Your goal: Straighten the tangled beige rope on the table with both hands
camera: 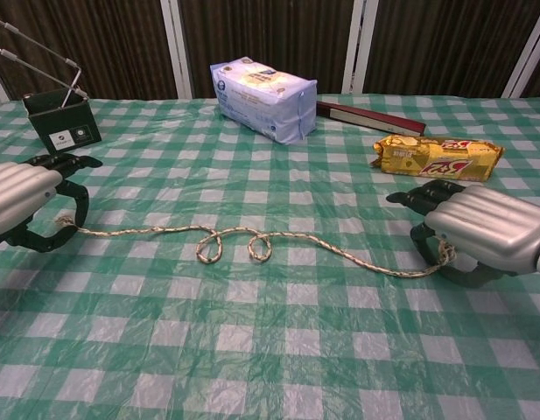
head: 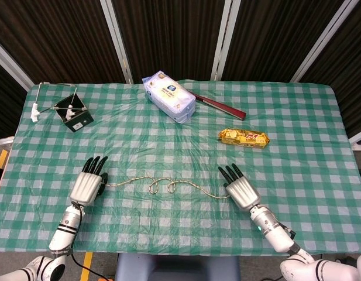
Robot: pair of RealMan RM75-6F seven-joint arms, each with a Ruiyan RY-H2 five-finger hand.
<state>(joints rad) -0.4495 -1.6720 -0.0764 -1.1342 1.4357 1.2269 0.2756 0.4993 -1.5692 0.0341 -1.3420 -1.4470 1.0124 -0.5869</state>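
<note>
The beige rope lies across the near part of the green checked table, with two small loops at its middle. My left hand sits at the rope's left end, and in the chest view my left hand pinches that end between thumb and curled fingers. At the rope's right end is my right hand; in the chest view my right hand holds the frayed tip under its curled fingers. The rope sags slack on the cloth between both hands.
A blue-white tissue pack and a red book lie at the back centre. A yellow biscuit packet is just beyond my right hand. A black holder with a wire frame stands back left.
</note>
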